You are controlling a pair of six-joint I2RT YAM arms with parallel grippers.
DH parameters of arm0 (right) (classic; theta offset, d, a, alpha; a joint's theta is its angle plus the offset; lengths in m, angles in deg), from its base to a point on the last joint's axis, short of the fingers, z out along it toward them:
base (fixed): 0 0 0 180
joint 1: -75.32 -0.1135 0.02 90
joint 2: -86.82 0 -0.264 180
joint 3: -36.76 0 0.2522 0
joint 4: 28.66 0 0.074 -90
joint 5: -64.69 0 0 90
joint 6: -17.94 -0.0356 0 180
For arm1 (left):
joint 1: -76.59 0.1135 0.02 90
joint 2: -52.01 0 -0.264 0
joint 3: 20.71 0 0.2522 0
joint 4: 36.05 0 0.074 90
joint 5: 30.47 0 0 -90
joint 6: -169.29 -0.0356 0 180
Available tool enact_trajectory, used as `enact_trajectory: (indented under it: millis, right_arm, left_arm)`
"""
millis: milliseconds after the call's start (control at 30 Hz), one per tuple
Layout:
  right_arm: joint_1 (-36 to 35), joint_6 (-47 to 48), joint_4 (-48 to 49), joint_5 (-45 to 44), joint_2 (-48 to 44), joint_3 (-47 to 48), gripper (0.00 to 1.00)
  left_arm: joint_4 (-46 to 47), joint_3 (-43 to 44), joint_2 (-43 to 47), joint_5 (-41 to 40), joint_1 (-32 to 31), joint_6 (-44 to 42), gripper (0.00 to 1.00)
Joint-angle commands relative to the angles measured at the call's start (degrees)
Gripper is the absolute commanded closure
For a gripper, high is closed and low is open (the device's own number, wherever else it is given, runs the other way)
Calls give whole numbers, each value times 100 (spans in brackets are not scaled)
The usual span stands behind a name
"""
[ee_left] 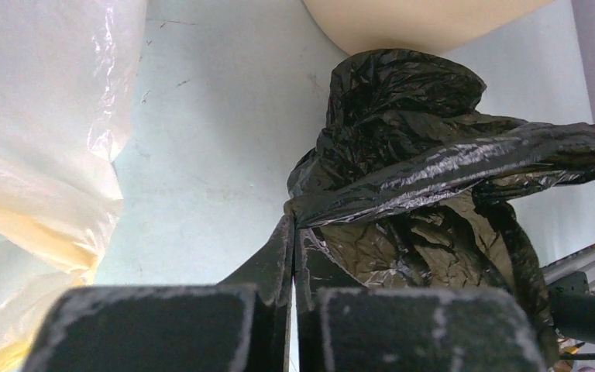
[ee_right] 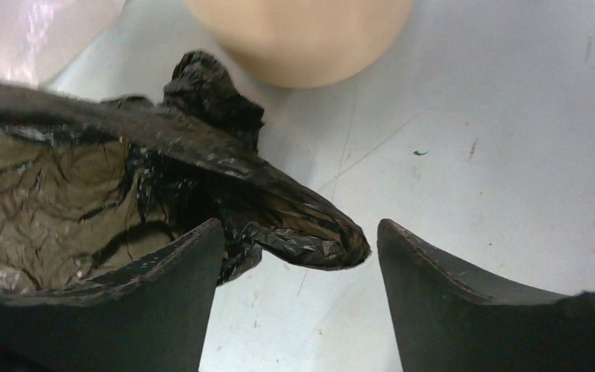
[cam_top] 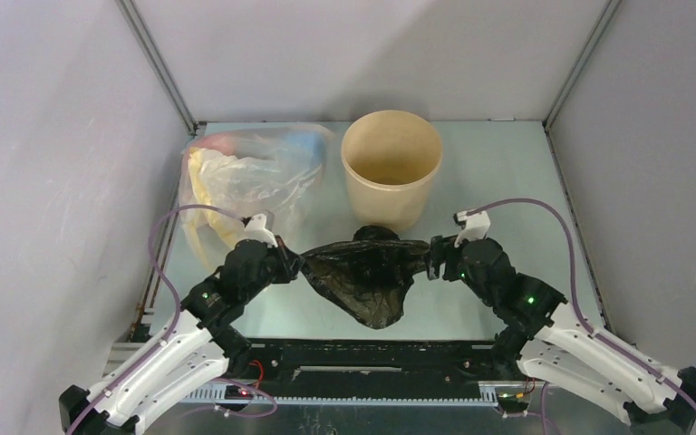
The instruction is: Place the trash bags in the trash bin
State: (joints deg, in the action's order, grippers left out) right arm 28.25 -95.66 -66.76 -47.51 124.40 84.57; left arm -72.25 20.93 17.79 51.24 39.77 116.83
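Observation:
The glossy black trash bag hangs stretched between my two grippers, just in front of the tan trash bin, which stands upright and shows nothing inside. My left gripper is shut on the bag's left corner; in the left wrist view the fingers pinch the crinkled black plastic. My right gripper is at the bag's right end with its jaws wide open; the bag's tip lies between the fingers, unclamped. The bin's base shows in both wrist views.
A translucent clear bag with yellow, red and blue tints lies at the back left, beside the bin; it also shows in the left wrist view. Grey walls enclose the pale green table on three sides.

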Motion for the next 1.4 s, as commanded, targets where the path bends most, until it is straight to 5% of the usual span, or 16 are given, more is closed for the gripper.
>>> enact_trajectory:
  millis: [0,300,433,667,767,900,1000,1133,1233,1367]
  right_arm:
    - [-477,-56,224,-8,101,-83,21]
    - [-593,-1088,408,-210,41,-549,10]
    - [-577,-814,981,273,-218,-925,14]
    - [-575,-329,1559,1061,-404,-917,42]
    - [-576,-218,1591,1144,-403,-781,72]
    - [-577,3,1492,1195,-208,-508,100]
    - [-575,195,1386,1276,-47,-295,100]
    - [-569,447,1311,1482,63,-116,100]
    - [-513,607,1227,1638,169,27,100]
    - [-398,698,1164,1920,350,142,100]
  left_arm:
    - [266,-4,41,48,26,-32,100]
    - [257,-144,103,-3,31,-63,99]
    - [190,-177,114,-194,28,-28,99]
    - [183,-128,-91,-304,32,-67,97]
    - [187,-80,-74,-249,26,-107,92]
    - [138,150,17,-287,30,-303,66]
    - [34,525,65,-292,26,-602,38]
    - [305,881,50,-89,17,-990,20]
    - [1147,852,-138,837,-31,-1361,3]
    - [2198,819,-659,1457,-562,-1888,0]
